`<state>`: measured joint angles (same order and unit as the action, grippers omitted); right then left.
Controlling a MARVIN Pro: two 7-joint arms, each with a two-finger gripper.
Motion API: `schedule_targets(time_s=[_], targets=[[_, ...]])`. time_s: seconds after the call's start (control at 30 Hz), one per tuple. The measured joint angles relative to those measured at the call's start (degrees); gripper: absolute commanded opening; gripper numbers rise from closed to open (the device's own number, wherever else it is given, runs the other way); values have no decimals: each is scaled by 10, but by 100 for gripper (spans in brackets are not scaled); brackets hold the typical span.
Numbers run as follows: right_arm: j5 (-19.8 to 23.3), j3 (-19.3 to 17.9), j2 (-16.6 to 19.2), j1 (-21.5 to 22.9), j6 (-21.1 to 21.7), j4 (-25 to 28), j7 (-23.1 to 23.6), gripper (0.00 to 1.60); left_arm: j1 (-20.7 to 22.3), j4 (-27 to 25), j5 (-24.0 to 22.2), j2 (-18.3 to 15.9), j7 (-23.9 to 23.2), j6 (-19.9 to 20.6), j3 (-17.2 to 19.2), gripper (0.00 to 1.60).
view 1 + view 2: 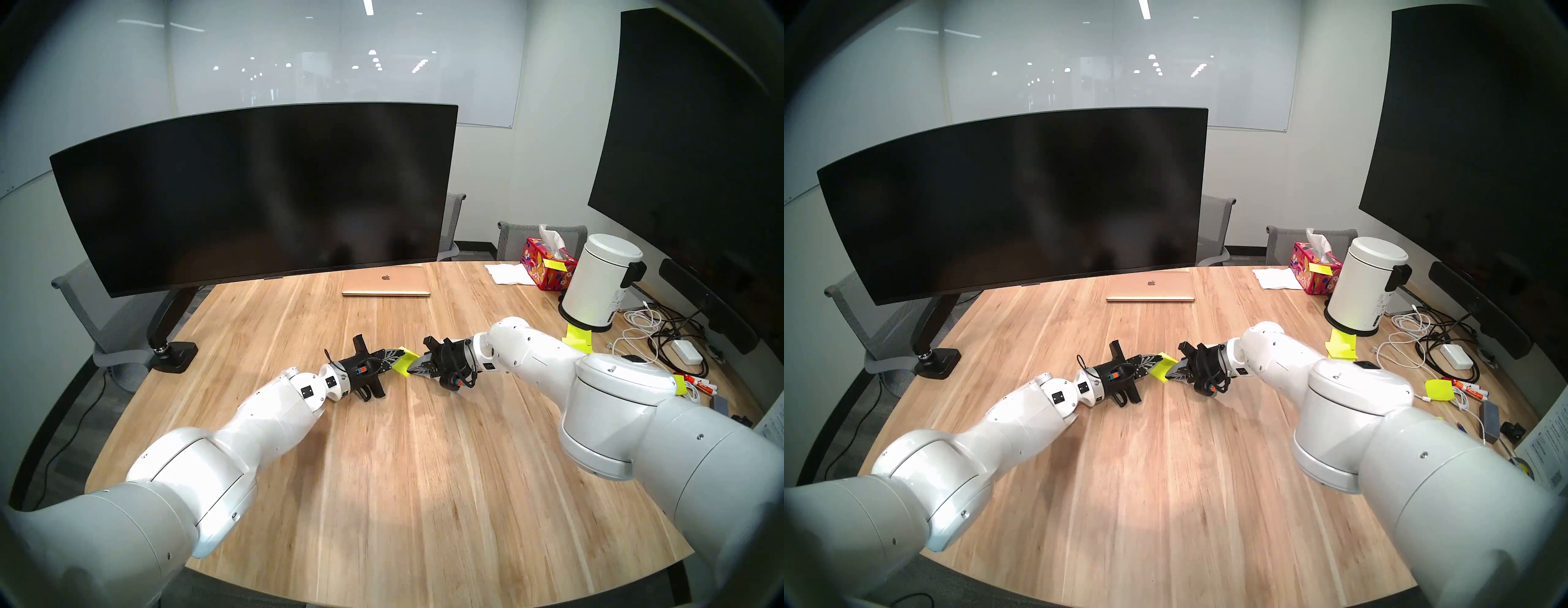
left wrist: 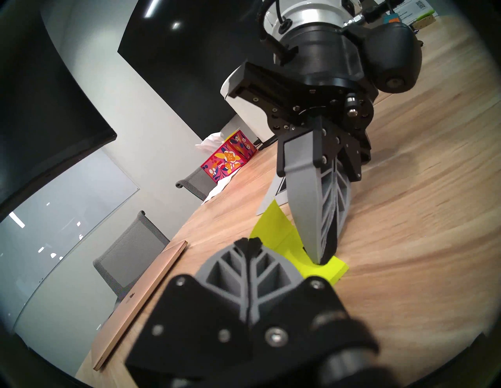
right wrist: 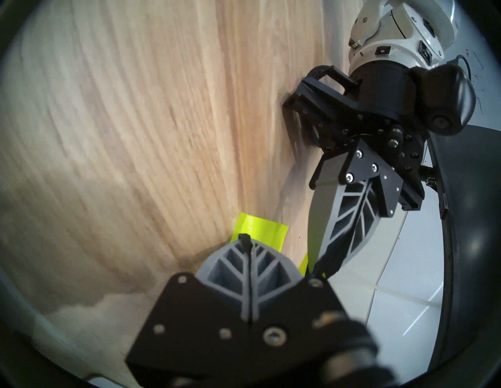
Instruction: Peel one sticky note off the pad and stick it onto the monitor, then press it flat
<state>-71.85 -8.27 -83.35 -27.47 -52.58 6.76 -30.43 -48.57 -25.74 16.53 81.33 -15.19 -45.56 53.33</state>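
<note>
Laptop (image 1: 386, 281), tissue box (image 1: 545, 262), bin (image 1: 600, 285) beyond pad (image 1: 403, 361).

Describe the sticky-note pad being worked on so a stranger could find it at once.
On the round wooden table, before the wide curved monitor, two claws meet mid-table. The pad is the neon yellow-green square between their tips, unlike the loose yellow-green notes by the white canister.

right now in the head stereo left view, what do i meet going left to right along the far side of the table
monitor arm base → gold laptop → white napkin → floral tissue box → white lidded bin → tangled cables
</note>
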Motion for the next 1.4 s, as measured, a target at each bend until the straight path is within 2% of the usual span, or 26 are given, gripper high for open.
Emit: schedule_targets(time_s=[0.33, 1.0, 1.4], targets=[[6, -3, -5, 0, 18, -4, 8, 0, 0, 6, -15, 0, -7, -2, 5, 0], [7, -3, -6, -1, 25, -4, 10, 0, -10, 16, -130, 6, -79, -3, 77, 0], [6, -3, -6, -1, 27, -4, 9, 0, -9, 15, -179, 7, -124, 26, 111, 0]])
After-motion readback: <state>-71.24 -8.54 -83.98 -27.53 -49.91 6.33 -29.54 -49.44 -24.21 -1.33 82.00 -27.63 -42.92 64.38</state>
